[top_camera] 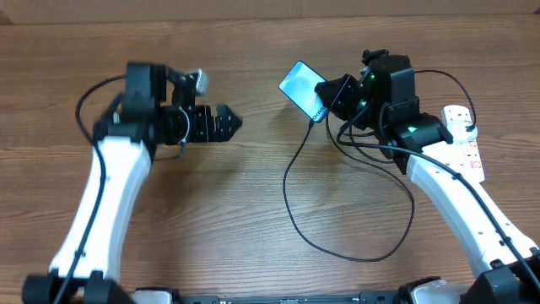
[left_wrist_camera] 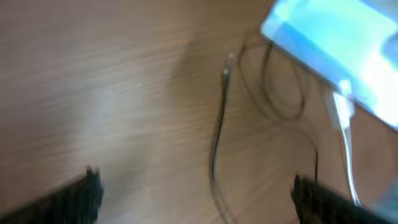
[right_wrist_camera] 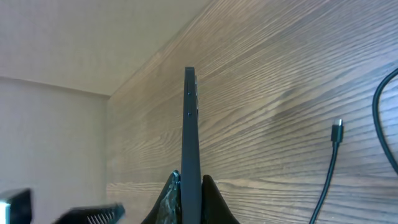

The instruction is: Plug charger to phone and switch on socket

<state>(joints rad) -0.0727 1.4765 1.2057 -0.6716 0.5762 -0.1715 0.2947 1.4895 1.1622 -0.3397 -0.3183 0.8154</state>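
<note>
Right hand (right_wrist_camera: pixel 190 190) pinches the slim, glossy phone (right_wrist_camera: pixel 189 124) edge-on; thin black charger (top_camera: pixel 284 181) loops beside it on the wood-grain table (top_camera: pixel 219 211). Left hand (top_camera: pixel 229 123) gapes wide.

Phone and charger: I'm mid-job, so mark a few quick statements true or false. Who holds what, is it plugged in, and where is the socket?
1. The right pincer is shut on the phone. True.
2. The charger lies in loose loops on the table. True.
3. Its connector is plugged into the phone. False: it lies free on the table, apart from the phone.
4. The left pincer grips the charger. False: it is open and empty.
5. The socket lies on the right, partly under the right arm. True.
</note>
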